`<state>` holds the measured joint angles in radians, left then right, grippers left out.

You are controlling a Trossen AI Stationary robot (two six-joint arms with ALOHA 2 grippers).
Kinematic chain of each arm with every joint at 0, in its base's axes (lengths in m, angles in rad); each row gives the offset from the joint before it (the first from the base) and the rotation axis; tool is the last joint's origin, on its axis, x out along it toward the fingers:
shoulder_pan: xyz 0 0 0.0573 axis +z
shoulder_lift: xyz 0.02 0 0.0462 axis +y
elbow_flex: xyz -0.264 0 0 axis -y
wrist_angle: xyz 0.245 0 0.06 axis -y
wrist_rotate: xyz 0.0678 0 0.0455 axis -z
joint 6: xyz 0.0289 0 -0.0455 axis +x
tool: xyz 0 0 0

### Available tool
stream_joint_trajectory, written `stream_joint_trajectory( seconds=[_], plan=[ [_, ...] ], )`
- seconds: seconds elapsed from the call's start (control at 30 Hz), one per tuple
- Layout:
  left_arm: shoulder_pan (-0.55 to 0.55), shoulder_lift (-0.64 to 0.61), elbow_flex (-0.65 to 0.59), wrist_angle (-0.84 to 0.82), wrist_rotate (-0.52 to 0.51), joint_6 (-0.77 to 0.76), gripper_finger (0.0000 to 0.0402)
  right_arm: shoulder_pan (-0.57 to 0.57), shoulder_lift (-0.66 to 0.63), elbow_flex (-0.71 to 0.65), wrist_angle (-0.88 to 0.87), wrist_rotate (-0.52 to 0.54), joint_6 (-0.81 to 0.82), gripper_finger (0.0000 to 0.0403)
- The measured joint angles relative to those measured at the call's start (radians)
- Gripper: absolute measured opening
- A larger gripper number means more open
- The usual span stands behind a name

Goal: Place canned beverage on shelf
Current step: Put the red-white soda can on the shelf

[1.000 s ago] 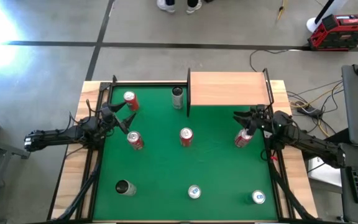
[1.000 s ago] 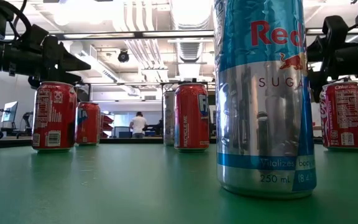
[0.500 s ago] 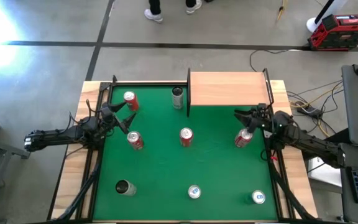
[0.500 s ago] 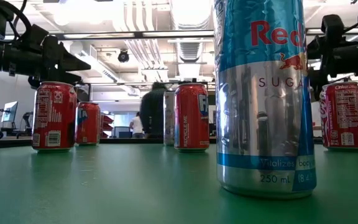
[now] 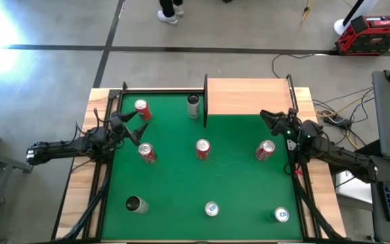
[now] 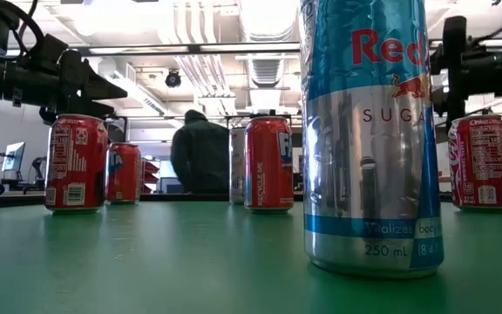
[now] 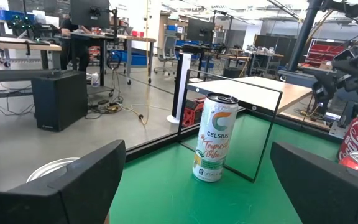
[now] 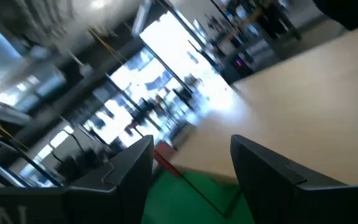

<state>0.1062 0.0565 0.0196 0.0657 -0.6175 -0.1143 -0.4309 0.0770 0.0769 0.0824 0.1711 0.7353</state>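
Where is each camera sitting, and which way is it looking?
High view: above the table, looking straight down at the green mat, shelf and both arms.
Low view: at tabletop height, looking level past a blue can; arms enter from above.
Left wrist view: on the left arm, looking past its own fingers at a Celsius can.
Right wrist view: on the right arm, tilted toward the shelf board.
Shared: high and left wrist views both show the Celsius can.

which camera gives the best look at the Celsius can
The left wrist view: the Celsius can stands upright, label readable, beside the shelf. The high view shows only its top and part of its side; the low view hides most of it behind a red can; the right wrist view misses it.
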Motion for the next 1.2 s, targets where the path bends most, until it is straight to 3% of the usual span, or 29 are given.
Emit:
stream_joint_trajectory(
  seconds=[0.17,0.47,0.63,0.8,0.93,1.2],
  plan=[
    [0.000,0.000,0.000,0.000,0.000,0.000,0.0386,0.000,0.125,0.235,-0.277,-0.013,0.000,0.0206],
    [0.000,0.000,0.000,0.000,0.000,0.000,0.0386,0.001,0.540,0.684,-0.958,-0.094,0.065,0.0206],
    [0.000,0.000,0.000,0.000,0.000,0.000,0.0386,0.001,0.727,0.857,-1.220,-0.191,0.187,0.0206],
    [0.000,0.000,0.000,0.000,0.000,0.000,0.0386,0.002,0.858,0.953,-1.401,-0.285,0.301,0.0206],
    [0.000,0.000,0.000,0.000,0.000,0.000,0.0386,0.001,0.910,0.992,-1.508,-0.287,0.364,0.0206],
    [0.000,0.000,0.000,0.000,0.000,0.000,0.0386,0.008,0.898,0.968,-1.518,-0.304,0.402,0.0207]
  ],
)
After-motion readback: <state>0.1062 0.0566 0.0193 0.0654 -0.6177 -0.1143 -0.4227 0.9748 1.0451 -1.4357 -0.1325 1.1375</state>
